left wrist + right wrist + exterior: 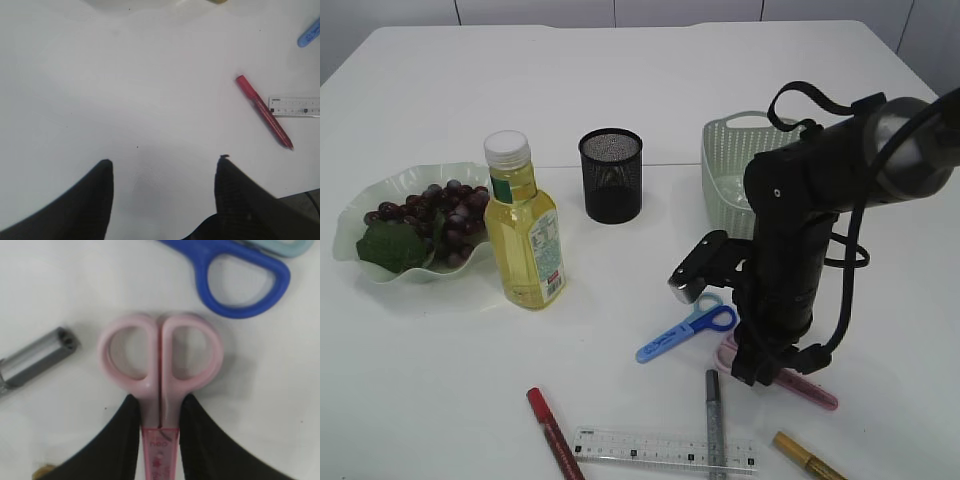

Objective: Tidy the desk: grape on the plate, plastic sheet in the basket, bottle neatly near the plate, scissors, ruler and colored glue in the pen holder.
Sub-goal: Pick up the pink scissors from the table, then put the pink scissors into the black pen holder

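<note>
My right gripper [159,405] is shut on the pink scissors [150,382], its fingers on both sides of the neck just below the handles. The scissors lie on the table [805,388] under the right arm [760,372]. Blue scissors [685,330] lie just beside them, and show in the right wrist view [240,270]. My left gripper [165,162] is open and empty over bare table. The black mesh pen holder [611,175] stands at the middle back. The ruler [660,450] lies at the front edge. The bottle [523,230] stands beside the plate [350,225] of grapes [445,205]. No plastic sheet shows.
A pale green basket [740,165] stands behind the right arm. A red pen [555,432], a grey pen [714,410] and a gold pen [808,458] lie at the front. The left wrist view shows the red pen [264,111] and the ruler's end [295,106].
</note>
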`<state>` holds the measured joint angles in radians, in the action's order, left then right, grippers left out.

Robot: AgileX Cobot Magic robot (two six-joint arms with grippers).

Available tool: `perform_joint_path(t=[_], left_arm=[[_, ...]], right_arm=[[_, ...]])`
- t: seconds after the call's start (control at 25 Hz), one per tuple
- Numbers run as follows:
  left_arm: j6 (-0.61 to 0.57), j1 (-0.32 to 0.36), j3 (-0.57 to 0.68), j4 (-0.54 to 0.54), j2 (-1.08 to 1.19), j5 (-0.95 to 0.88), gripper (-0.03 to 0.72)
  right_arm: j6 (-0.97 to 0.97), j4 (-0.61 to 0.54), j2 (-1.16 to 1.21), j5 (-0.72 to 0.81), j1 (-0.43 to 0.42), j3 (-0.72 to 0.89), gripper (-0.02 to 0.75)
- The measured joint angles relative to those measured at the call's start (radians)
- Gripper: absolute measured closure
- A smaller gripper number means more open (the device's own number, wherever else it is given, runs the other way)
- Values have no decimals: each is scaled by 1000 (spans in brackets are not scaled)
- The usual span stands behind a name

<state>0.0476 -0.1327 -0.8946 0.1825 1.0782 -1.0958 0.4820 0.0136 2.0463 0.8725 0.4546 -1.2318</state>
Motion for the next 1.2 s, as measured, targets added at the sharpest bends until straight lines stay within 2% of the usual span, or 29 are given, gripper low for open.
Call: perform_joint_path(t=[0.44, 0.6, 1.0, 1.16, 1.2], left_arm=[[0, 0, 0, 0, 0, 11, 221], [0, 0, 0, 0, 0, 17, 223], [0, 0, 0, 0, 0, 20, 229], [0, 0, 0, 0, 0, 20, 230], [0, 0, 0, 0, 0, 20, 230]], right_arm=[[4, -1, -182, 32, 0, 2, 562], [21, -69, -255, -4, 0, 4, 562], [323, -535, -292, -230, -10, -19, 563], [476, -732, -289, -287, -58, -81, 563], [520, -810, -284, -292, -78, -106, 563]])
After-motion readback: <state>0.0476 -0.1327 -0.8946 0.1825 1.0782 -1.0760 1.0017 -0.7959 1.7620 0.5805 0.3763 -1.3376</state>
